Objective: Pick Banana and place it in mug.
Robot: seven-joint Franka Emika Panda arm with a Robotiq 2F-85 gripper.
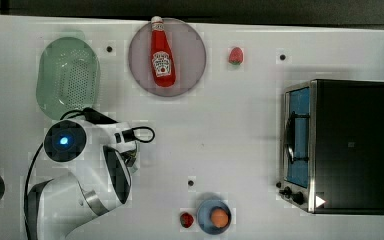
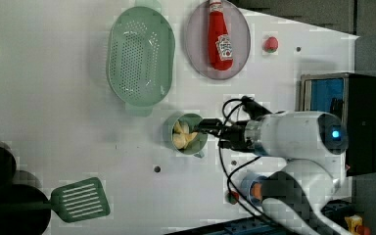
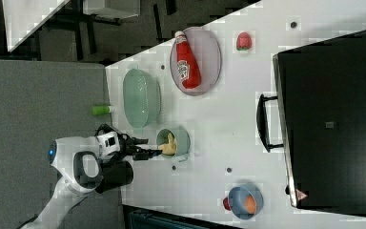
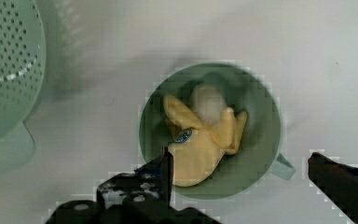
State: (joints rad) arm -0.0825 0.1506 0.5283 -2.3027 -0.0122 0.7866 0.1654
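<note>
Release step looks done: Banana [image 4: 200, 140] sits inside the mug [image 4: 261, 158] beside the colander [image 2: 139, 56], gripper [image 4: 240, 168] spread wide and empty right above the rim, so next call is a straight lift clear without clipping the mug.

The mug [image 4: 261, 116] looks like smooth, opaque green plastic, and the Banana [image 4: 200, 149] inside has a matt, pale yellow skin. The colander [image 2: 140, 56] is matt perforated plastic on a smooth white desk [image 1: 230, 125]; the toaster oven [image 1: 347, 145] looks like brushed metal.
</note>
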